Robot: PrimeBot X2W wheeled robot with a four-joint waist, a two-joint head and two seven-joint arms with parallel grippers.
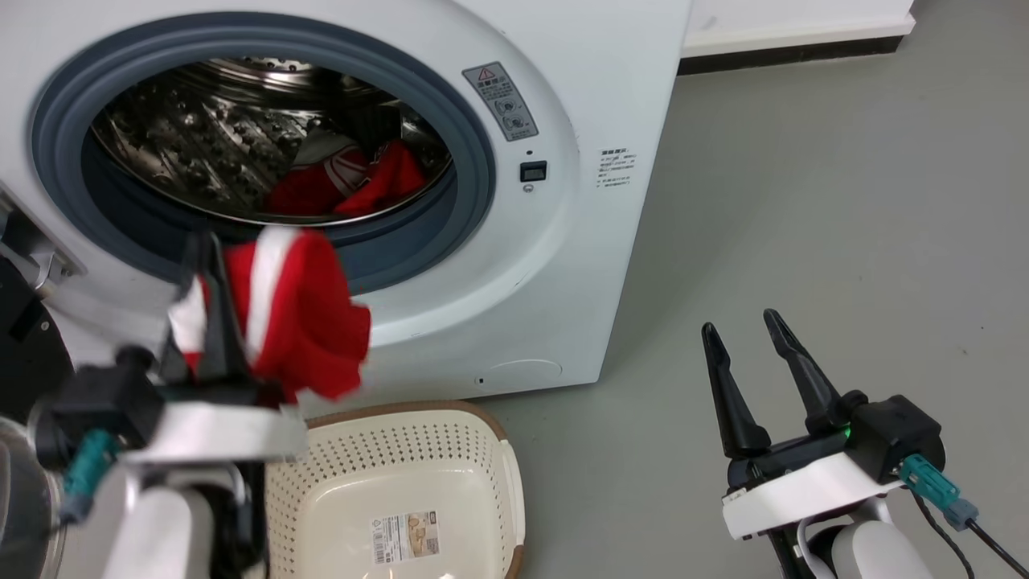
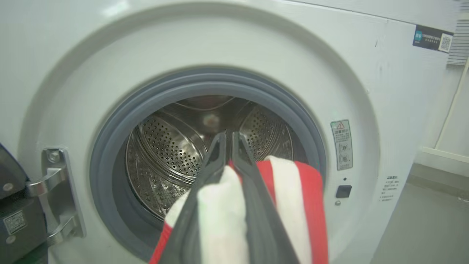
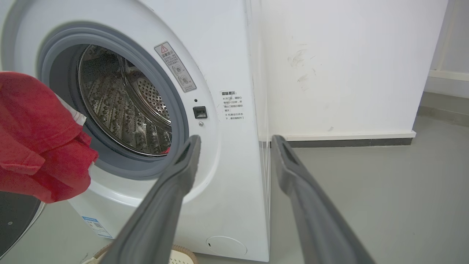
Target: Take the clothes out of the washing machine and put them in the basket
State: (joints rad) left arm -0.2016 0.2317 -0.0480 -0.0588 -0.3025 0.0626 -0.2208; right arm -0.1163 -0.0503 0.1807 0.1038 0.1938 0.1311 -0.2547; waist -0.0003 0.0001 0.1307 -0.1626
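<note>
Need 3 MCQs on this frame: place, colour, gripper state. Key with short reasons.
1. Where does the basket stand?
A. On the floor in front of the washing machine.
B. On top of the machine.
C. Inside the drum.

2. What colour is the garment in the left gripper?
A. Blue.
B. Red with white stripes.
C. Black.

3. How is the right gripper?
A. Shut on a garment.
B. Shut on the basket.
C. Open, empty.

Key: 1 A, it sits on the grey floor at the machine's foot. 2 B, red cloth with white bands hangs from shut jaws. 3 C, jaws apart, nothing between.
</note>
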